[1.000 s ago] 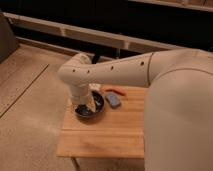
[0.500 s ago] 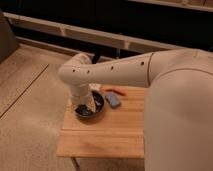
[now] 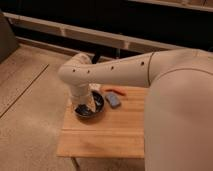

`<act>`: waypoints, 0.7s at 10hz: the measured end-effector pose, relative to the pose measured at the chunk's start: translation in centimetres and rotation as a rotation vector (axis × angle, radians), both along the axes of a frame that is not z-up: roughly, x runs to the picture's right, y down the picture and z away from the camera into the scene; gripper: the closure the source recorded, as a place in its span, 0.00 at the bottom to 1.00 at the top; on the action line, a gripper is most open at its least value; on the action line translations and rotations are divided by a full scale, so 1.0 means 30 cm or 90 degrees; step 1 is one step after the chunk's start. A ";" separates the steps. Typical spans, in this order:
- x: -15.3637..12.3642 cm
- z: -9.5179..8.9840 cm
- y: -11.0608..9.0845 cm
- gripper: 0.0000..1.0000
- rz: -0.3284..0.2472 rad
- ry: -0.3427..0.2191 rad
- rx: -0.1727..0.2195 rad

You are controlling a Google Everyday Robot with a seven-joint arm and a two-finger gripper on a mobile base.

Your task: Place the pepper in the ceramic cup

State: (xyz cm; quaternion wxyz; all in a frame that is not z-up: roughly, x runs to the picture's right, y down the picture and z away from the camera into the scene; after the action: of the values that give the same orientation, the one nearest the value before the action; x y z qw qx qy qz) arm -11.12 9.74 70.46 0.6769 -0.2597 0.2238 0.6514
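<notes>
**No movement in the last second: pepper not yet picked up**

The pepper (image 3: 116, 91) lay on the wooden table (image 3: 100, 137) near its far edge, just behind the blue block (image 3: 113, 100), exactly where it had been a second earlier. Nothing had shifted around it, so I judged the task had not begun: the pepper was untouched and still had to be grasped. I could not make out the ceramic cup; the arm may have been hiding it. To the left of the block sat the dark bowl (image 3: 98, 111), and the gripper (image 3: 86, 106) hung above it, near the pepper but apart from it. Its fingers stood spread wide and grasped nothing I could see. The arm (image 3: 112, 72) reached in from the right, folded at the elbow, with the wrist pointing straight down.
</notes>
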 end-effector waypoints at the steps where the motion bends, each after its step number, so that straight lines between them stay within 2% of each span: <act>1: -0.017 0.014 -0.040 0.35 0.030 0.004 0.023; 4: -0.026 0.078 -0.219 0.35 0.137 0.021 0.095; 5: 0.013 0.094 -0.257 0.35 0.161 0.046 0.109; 6: 0.047 0.100 -0.269 0.35 0.173 0.068 0.113; 7: 0.138 0.111 -0.277 0.35 0.206 0.123 0.116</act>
State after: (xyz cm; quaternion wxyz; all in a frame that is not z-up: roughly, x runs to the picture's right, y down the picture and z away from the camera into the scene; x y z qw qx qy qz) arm -6.97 1.42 73.81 0.5593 -0.1662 0.1835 0.7911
